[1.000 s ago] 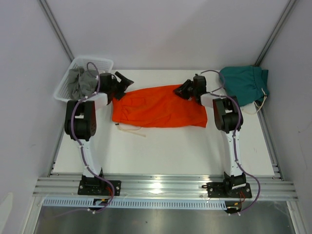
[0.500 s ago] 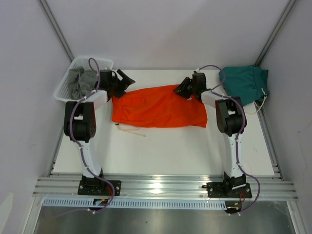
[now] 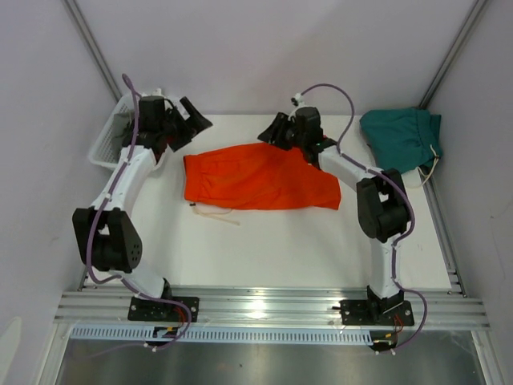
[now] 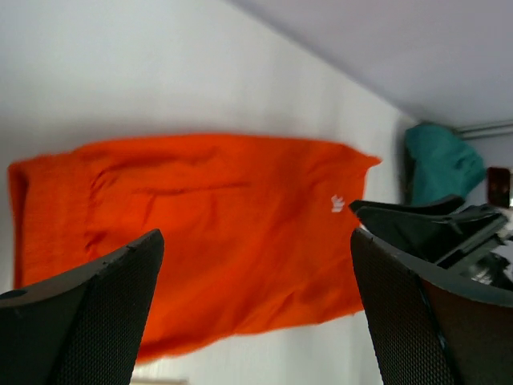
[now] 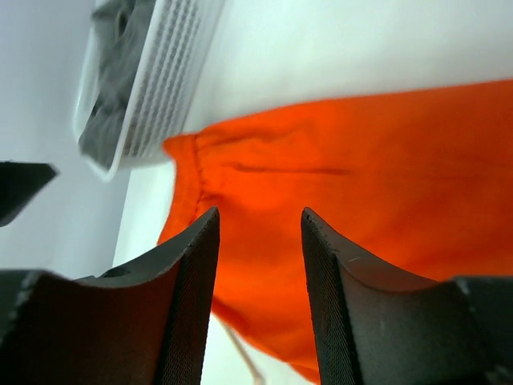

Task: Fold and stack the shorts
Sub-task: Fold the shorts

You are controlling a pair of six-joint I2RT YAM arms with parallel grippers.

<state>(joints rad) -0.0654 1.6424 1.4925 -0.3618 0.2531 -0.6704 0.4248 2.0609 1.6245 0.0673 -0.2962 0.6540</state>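
Note:
The orange shorts (image 3: 260, 178) lie flat across the middle of the table, with a white drawstring (image 3: 215, 213) trailing at their near left. They also show in the left wrist view (image 4: 208, 233) and the right wrist view (image 5: 361, 160). The teal shorts (image 3: 401, 138) lie bunched at the back right and show in the left wrist view (image 4: 441, 164). My left gripper (image 3: 191, 119) is open and empty, raised beyond the orange shorts' far left corner (image 4: 256, 241). My right gripper (image 3: 268, 130) is open and empty, raised above their far edge (image 5: 258, 216).
A white basket (image 3: 108, 143) holding grey cloth (image 5: 120, 72) stands at the back left, partly hidden by my left arm. A white wall runs along the back of the table. Metal rails run along the near edge.
Both grippers have lifted up and back from the orange shorts' far corners. The right gripper has moved left. The left arm has stretched out. The shorts stay flat.

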